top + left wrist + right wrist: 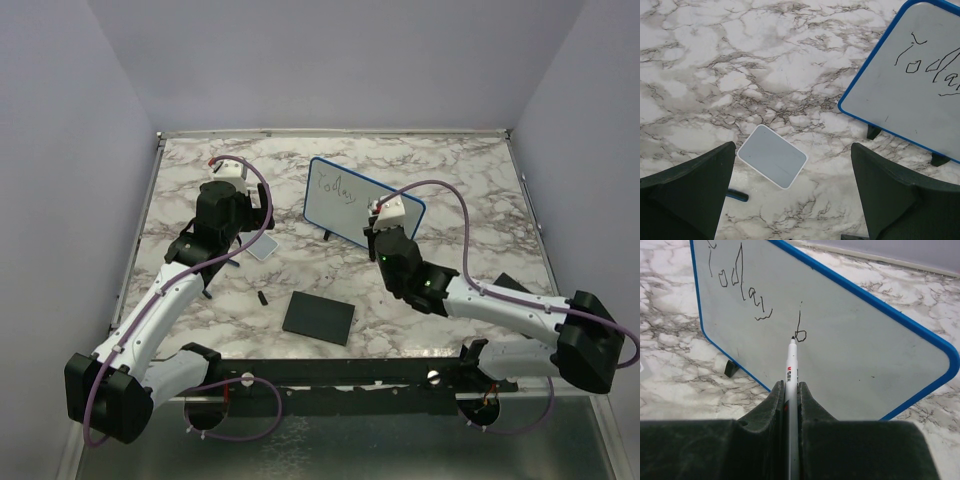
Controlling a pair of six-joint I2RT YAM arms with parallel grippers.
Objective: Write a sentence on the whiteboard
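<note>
The whiteboard [345, 210] stands tilted on its black feet at mid table; it also shows in the left wrist view [900, 105] and the right wrist view [855, 350]. The sentence [332, 189] reads "Today" on one line [740, 295], with a small "b" to the right of it. My right gripper [375, 232] is shut on a white marker [791, 365]. The marker's black tip touches the board at the "b". My left gripper [240, 215] is open and empty [792, 147]. It hovers above the table, left of the board.
A small pale grey tile [262, 247] lies under my left gripper [772, 156]. A black square pad [318, 317] lies near the front. A small black cap [263, 298] lies left of it. A short dark piece [737, 196] lies by the left finger.
</note>
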